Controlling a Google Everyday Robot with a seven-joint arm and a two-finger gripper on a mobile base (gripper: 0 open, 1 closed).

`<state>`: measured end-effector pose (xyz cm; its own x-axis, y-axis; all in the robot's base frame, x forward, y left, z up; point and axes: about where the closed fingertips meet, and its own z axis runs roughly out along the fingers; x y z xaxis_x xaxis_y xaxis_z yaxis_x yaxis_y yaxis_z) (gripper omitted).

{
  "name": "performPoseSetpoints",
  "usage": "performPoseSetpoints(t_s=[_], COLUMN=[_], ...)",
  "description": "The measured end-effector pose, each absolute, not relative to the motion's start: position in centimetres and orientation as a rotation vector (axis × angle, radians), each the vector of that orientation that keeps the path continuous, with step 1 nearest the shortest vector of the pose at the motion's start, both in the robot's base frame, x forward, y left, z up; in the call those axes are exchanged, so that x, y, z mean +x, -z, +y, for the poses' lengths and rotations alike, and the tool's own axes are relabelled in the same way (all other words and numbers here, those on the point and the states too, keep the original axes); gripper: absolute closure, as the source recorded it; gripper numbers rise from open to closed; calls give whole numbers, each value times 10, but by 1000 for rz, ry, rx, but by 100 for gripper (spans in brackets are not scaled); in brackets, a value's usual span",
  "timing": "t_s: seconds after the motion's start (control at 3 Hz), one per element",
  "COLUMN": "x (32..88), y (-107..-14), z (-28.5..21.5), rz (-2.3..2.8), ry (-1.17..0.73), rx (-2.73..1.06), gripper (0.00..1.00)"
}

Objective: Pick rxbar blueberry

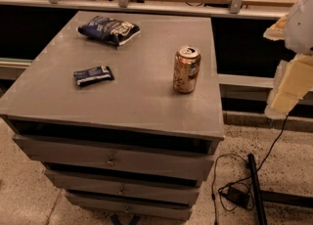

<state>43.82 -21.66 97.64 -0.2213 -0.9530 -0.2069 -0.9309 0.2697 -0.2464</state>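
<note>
We have picked nothing yet: our gripper (pixel 288 89) hangs at right, fully open, well apart from the rxbar blueberry (pixel 93 76) at left.

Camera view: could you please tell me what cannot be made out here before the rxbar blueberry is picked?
Claw, camera view, at the right edge beyond the cabinet: partly cut off by the frame edge.
Rxbar blueberry, camera view: white lettering too small to read.
Can, camera view: far side hidden by its own body.
Drawers, camera view: contents hidden behind their fronts.
</note>
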Motion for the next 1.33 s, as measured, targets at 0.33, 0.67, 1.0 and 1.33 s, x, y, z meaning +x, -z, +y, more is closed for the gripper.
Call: performPoseSetpoints(t_s=[0.33, 0.67, 1.0, 1.33], x=[438, 441, 455, 466], y=[-976, -979, -990, -1027], z=[-217, -211, -191, -158], rz=[2231, 2195, 2074, 1928], ry=[99, 49, -76, -200], rx=[-1724, -1691, -1619, -1487], gripper=[0, 0, 0, 0])
